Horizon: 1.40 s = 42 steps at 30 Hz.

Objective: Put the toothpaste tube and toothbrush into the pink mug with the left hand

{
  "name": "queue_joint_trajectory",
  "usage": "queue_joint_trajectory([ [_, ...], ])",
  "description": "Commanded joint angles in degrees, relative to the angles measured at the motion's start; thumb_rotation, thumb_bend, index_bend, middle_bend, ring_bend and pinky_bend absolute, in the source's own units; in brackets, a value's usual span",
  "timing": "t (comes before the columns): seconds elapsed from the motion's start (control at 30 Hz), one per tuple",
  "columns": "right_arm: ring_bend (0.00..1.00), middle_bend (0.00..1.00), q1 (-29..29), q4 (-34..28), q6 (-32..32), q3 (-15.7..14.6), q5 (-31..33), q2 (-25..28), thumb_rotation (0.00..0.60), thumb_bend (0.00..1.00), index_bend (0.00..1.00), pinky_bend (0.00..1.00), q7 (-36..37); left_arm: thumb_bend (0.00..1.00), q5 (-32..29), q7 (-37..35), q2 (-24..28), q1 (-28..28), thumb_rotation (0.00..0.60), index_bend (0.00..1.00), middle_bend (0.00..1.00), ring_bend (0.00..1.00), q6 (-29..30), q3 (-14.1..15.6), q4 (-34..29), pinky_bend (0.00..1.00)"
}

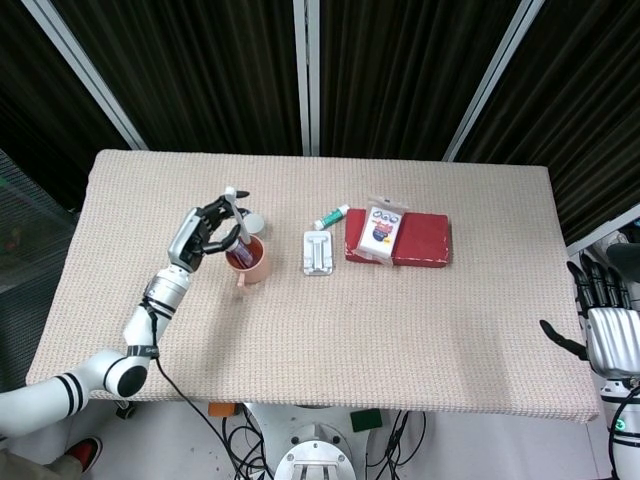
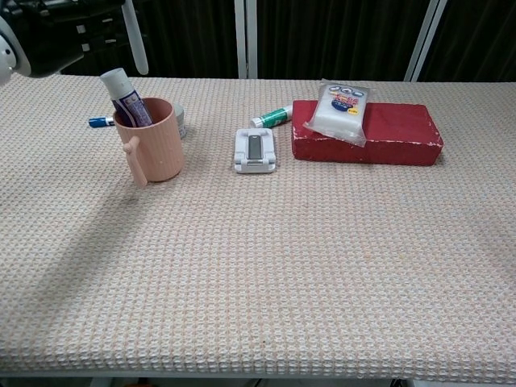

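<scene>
Toothbrush (image 2: 136,44) pinched in left hand (image 1: 207,232), held upright above pink mug (image 2: 151,139), left part of desk (image 1: 330,330), nearer the far edge. Toothpaste tube (image 2: 125,97) already stands tilted inside mug. Right hand (image 1: 603,330) off the right desk edge, fingers spread, holding nothing.
</scene>
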Motion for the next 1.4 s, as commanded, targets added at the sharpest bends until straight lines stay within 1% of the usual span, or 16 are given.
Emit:
queue_joint_trajectory([
  [0.03, 0.0, 0.0, -0.1, 0.2, 0.0, 0.1, 0.3, 0.1, 0.53, 0.45, 0.0, 0.0, 0.3, 0.41, -0.5, 0.0, -1.1, -0.5, 0.6, 0.69, 0.19, 0.07, -1.0, 0.4, 1.7, 0.19],
  [0.2, 0.0, 0.0, 0.0, 0.3, -0.5, 0.0, 0.4, -0.1, 0.531, 0.46, 0.0, 0.0, 0.1, 0.41, -0.5, -0.6, -1.8, -0.6, 0.6, 0.69, 0.19, 0.07, -2.6, 1.2, 3.5, 0.19],
  [0.5, 0.0, 0.0, 0.3, -0.2, -0.9, -0.1, 0.4, 0.0, 0.531, 0.46, 0.0, 0.0, -0.7, 0.41, 0.8, -1.4, -3.9, -0.6, 0.6, 0.68, 0.19, 0.07, -2.9, 2.5, 6.4, 0.19],
  [0.77, 0.0, 0.0, 0.1, -0.7, -0.8, -0.1, 0.4, 0.3, 0.529, 0.46, 0.0, 0.0, -0.7, 0.41, 1.4, -2.4, -4.7, -0.7, 0.6, 0.67, 0.19, 0.07, -2.7, 2.4, 8.1, 0.19],
  [0.83, 0.0, 0.0, 0.1, -0.7, -0.9, -0.1, 0.6, 0.3, 0.53, 0.46, 0.0, 0.0, -0.6, 0.41, 1.9, -2.5, -4.7, -0.6, 0.6, 0.64, 0.19, 0.07, -2.1, 2.4, 8.0, 0.19],
  [1.0, 0.0, 0.0, 0.2, -0.6, -1.2, -0.2, 0.6, 0.1, 0.531, 0.46, 0.0, 0.0, -0.8, 0.4, 2.6, -2.8, -4.9, -0.4, 0.6, 0.47, 0.19, 0.07, -1.1, 2.6, 8.2, 0.19],
  [1.13, 0.0, 0.0, 0.3, -0.6, -1.4, -0.2, 0.7, 0.1, 0.53, 0.46, 0.0, 0.0, -1.0, 0.4, 3.1, -3.1, -5.1, -0.4, 0.6, 0.38, 0.19, 0.07, -0.8, 2.9, 8.6, 0.19],
  [1.3, 0.0, 0.0, 0.2, -0.6, -1.3, -0.2, 0.8, 0.1, 0.531, 0.46, 0.0, 0.0, -1.1, 0.4, 3.8, -3.6, -5.1, -0.4, 0.6, 0.32, 0.18, 0.07, -0.3, 3.2, 8.7, 0.19],
  [1.4, 0.0, 0.0, 0.2, -0.7, -1.3, -0.2, 0.8, 0.1, 0.531, 0.46, 0.0, 0.0, -1.1, 0.4, 4.1, -4.0, -4.9, -0.4, 0.6, 0.32, 0.18, 0.07, 0.1, 3.2, 8.6, 0.19],
])
